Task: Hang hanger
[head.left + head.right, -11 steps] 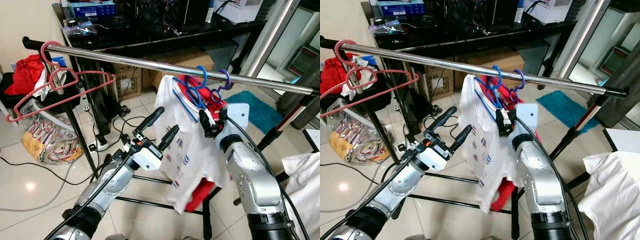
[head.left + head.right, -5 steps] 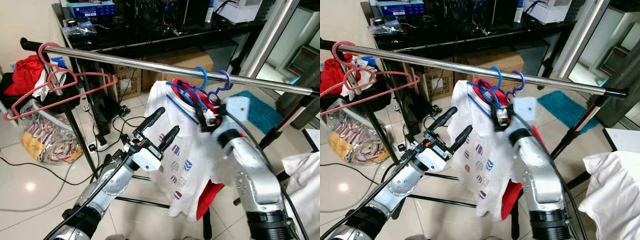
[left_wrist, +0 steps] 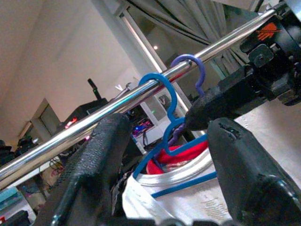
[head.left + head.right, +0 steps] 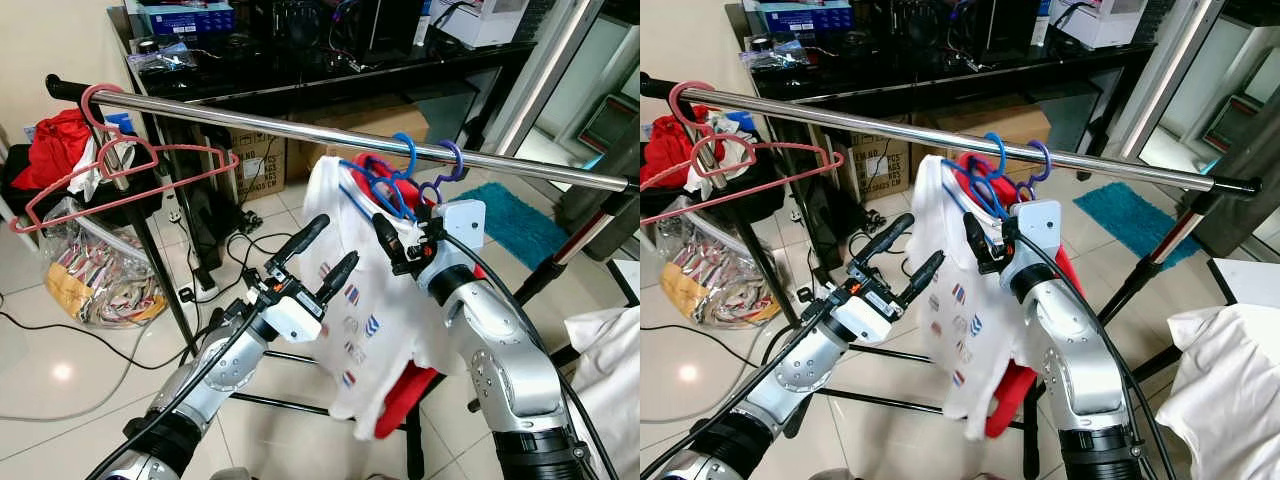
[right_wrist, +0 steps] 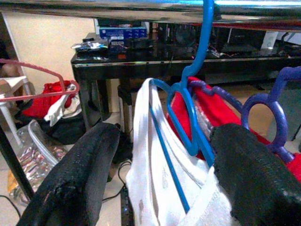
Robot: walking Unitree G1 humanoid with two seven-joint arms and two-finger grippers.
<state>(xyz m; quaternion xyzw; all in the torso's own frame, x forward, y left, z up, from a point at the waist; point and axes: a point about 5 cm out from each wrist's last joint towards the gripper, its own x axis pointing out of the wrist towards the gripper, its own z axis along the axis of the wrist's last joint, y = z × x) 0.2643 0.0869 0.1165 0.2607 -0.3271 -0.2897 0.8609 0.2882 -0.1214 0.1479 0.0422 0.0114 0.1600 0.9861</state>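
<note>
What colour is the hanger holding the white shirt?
Blue. The hanger shows best in the right wrist view, hooked over the rail.

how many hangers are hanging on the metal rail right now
3: one pink hanger near the rail's left end, then a blue hanger carrying the white shirt and a purple hanger right beside it. Clothes may hide more.

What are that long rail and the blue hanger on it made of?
The rail looks like polished metal, probably chromed steel: it is mirror-bright and carries reflections along its length. The blue hanger seems to be plastic, or perhaps plastic-coated wire: its colour is even, its gloss soft, its curves smoothly rounded.
</note>
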